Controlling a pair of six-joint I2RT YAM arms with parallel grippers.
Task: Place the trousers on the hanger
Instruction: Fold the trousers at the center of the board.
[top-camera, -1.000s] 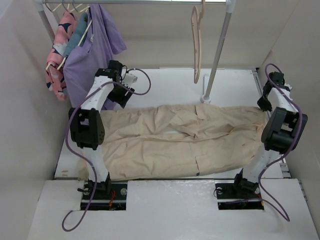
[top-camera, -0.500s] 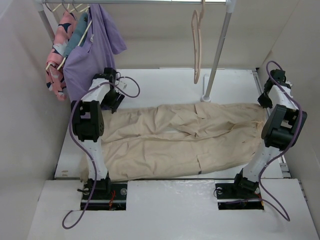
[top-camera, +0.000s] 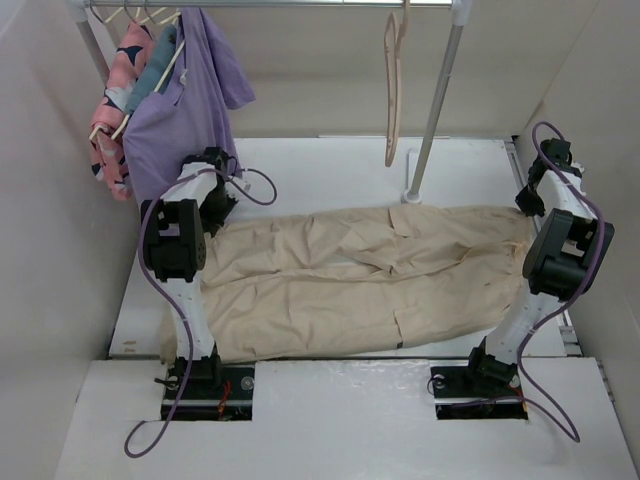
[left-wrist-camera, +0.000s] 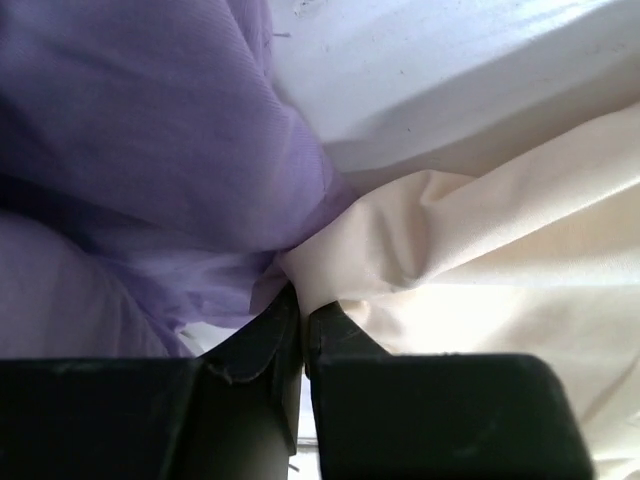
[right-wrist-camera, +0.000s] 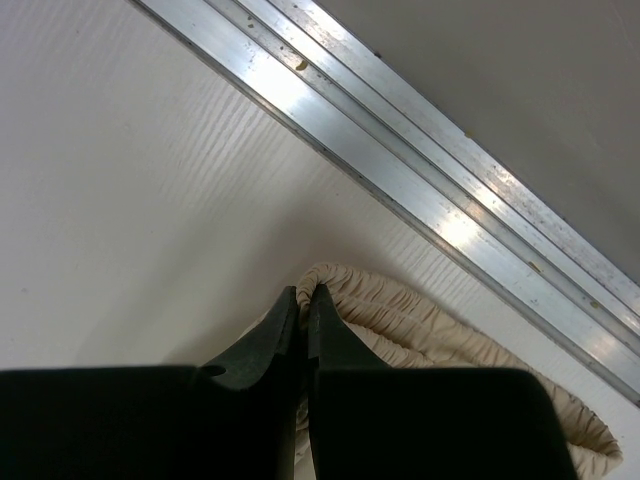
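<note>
The trousers (top-camera: 350, 270) lie flat below the bare hanger (top-camera: 393, 90), with the left gripper (left-wrist-camera: 302, 300) and right gripper (right-wrist-camera: 305, 295) each pinched shut on one end, so all the hanging is left to do.

You have two arms of the same build. Your left arm (top-camera: 192, 320) and right arm (top-camera: 518, 322) each join white tubular links with chunky black joint housings. Each stands on a black base plate (top-camera: 205, 385); small fasteners there look like screws, though the top view is too coarse to be sure. A thin purple cable (top-camera: 140, 432) trails in loose loops along each arm. Your left tool (left-wrist-camera: 300, 310) and right tool (right-wrist-camera: 305, 300) have matte black, wedge-shaped fingers.
</note>
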